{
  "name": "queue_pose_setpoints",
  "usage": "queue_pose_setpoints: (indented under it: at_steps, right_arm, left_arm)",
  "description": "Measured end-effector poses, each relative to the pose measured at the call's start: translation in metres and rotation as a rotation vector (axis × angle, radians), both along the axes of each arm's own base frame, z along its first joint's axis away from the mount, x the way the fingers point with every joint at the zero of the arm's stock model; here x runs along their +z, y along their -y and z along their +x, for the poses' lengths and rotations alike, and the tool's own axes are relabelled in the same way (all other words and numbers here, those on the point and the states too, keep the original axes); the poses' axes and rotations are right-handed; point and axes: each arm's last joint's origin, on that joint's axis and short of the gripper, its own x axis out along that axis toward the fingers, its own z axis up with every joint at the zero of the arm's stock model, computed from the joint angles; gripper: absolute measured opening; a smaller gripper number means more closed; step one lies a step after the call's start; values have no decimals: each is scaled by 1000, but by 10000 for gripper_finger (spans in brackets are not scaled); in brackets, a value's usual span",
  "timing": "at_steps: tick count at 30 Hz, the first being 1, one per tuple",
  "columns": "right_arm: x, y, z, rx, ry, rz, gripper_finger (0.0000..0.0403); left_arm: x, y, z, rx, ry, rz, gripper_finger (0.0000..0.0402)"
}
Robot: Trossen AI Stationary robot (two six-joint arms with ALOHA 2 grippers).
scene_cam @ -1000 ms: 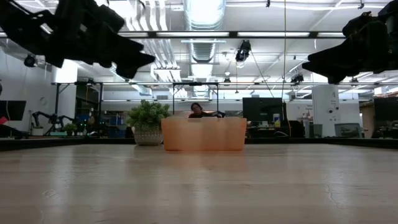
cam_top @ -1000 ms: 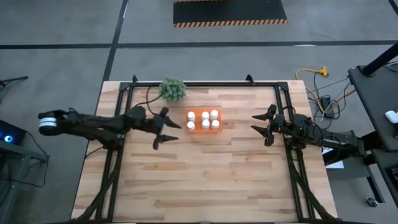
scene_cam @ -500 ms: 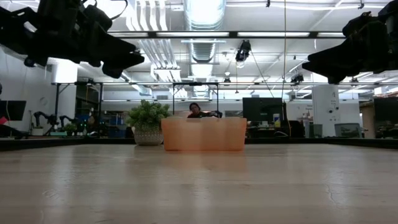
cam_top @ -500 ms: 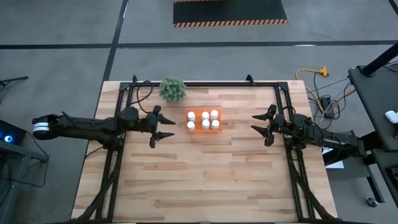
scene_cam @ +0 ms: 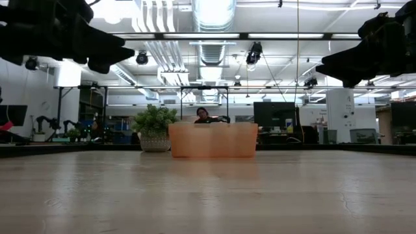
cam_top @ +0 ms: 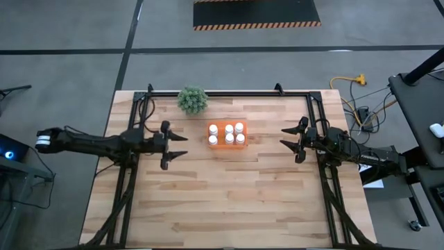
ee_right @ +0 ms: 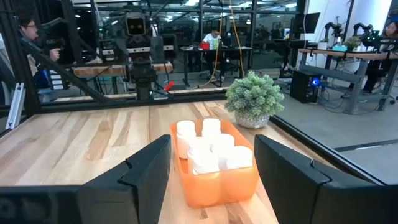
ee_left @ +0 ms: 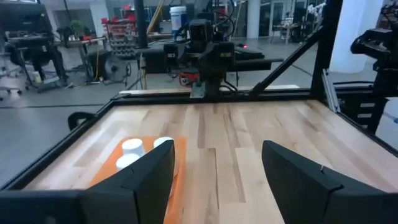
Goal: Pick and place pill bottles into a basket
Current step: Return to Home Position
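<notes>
The orange basket stands on the table's far middle, holding several white pill bottles upright; the right wrist view shows the basket and bottles too. My left gripper hovers open, level, left of the basket, nothing between its fingers. My right gripper hovers open, level, at the table's right side, pointing toward the basket. In the low view the basket rests by its bottom on the tabletop.
A small green potted plant stands at the far edge, left of the basket. A black frame runs along the table's far, left and right sides. Bare wood lies across the near half.
My left gripper has drawn back toward the table's left edge, away from the basket, staying level, above the table and open. The right arm and the basket with its bottles have kept still.
</notes>
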Motion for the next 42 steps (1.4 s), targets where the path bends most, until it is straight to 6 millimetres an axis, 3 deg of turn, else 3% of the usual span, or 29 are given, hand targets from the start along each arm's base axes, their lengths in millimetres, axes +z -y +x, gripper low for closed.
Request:
queue_pose_setpoints:
  at_steps: [16,24,42]
  right_arm:
    - [0,0,0,0,0,0,219]
    - [0,0,0,1,0,0,219]
    - [0,0,0,1,0,0,219]
  left_arm:
    - [-23,3,-32,-74,98,37,224]
    - [-19,3,-50,-77,168,25,224]
    - [-29,3,-46,-65,101,37,224]
